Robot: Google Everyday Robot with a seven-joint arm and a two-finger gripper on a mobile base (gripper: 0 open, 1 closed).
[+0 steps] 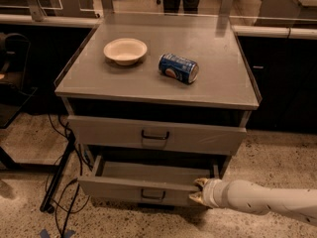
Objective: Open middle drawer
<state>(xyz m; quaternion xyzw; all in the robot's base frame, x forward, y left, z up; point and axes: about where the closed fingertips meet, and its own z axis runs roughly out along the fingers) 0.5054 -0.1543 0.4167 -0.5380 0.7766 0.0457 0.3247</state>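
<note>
Since the middle drawer point(124, 188) already stands partly out under the top drawer point(114, 132), the gripper point(198, 191) at its front panel's right end should pull straight outward, evenly. Whether it clamps the panel, I cannot tell.

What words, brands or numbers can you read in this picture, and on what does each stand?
No text can be read.
Blue can: printing too blurred to read.
Top drawer's black handle: nothing legible.
Gripper, at the middle drawer's right front corner: no marking.
</note>
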